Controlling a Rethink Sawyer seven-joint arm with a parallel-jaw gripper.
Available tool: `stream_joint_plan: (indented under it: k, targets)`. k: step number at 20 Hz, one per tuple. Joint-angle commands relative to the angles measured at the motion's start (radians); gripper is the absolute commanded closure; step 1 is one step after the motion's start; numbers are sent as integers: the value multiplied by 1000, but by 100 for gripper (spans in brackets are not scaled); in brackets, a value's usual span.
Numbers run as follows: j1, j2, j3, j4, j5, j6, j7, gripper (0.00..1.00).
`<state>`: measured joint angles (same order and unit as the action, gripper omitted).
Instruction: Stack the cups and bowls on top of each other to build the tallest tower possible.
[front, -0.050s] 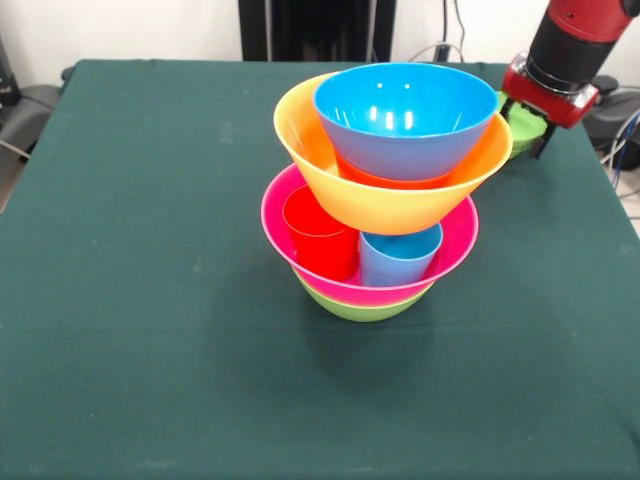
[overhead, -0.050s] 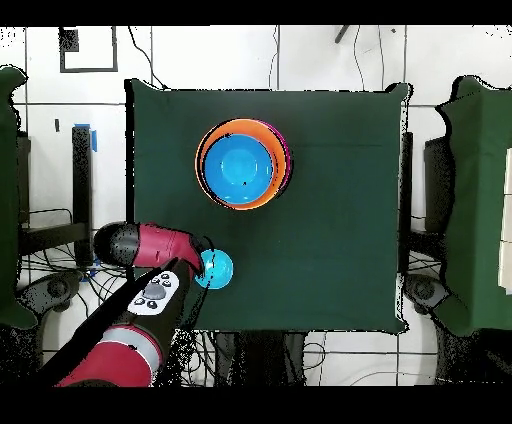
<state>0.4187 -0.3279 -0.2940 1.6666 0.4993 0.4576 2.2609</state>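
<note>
Blue bowl (front, -0.050s: 405, 117) tops the upright, slightly leaning tower (front, -0.050s: 375, 200)

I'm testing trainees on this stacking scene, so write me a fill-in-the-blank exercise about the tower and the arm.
1. The topmost bowl of the tower is coloured ____.
2. The blue bowl sits inside the yellow-orange bowl, which rests on two cups standing in the ____ bowl.
3. Beside the red cup stands a light ____ cup.
4. At the bottom of the pile, under the pink bowl, is a ____ bowl.

Missing words: blue; pink; blue; green
</note>
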Motion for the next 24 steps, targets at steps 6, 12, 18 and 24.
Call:
stream_joint_plan:
  k: [6,12,18,24]
  targets:
    - [-25,10,110,15,29,0,180,100]
    - [-32,8,26,-176,-8,201,186,100]
    - [-20,-42,-79,-375,-66,535,240,100]
    - [-36,-71,-121,-504,-85,776,246,100]
